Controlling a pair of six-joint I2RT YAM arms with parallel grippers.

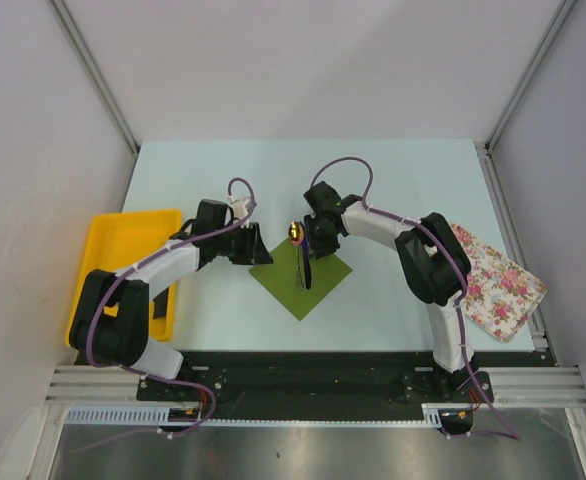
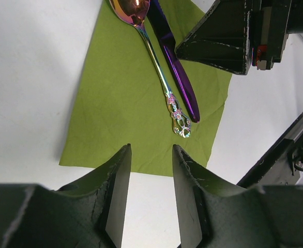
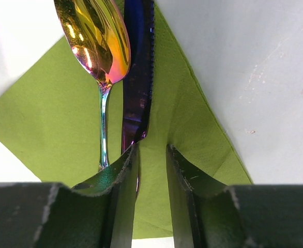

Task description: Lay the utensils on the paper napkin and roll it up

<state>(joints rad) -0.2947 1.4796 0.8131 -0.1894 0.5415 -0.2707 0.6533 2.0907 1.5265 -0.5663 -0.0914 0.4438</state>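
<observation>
The olive-green paper napkin [image 1: 301,280] lies as a diamond at the table's middle. On it lie a spoon [image 1: 295,235] with a shiny gold oval head and a dark purple knife [image 1: 309,266], side by side. My right gripper [image 1: 316,243] is open low over the napkin's far part. In the right wrist view its jaws [image 3: 151,154] stand just right of the knife [image 3: 138,67], with only the napkin [image 3: 48,119] between them and the spoon [image 3: 97,36] further left. My left gripper [image 1: 262,250] is open and empty at the napkin's left edge [image 2: 120,93], facing the spoon [image 2: 156,67] and knife [image 2: 177,72].
A yellow plastic tray [image 1: 113,240] sits at the left table edge under the left arm. A white cloth with pink floral print [image 1: 498,280] lies at the right edge. The right gripper's body [image 2: 229,36] shows close above the knife in the left wrist view.
</observation>
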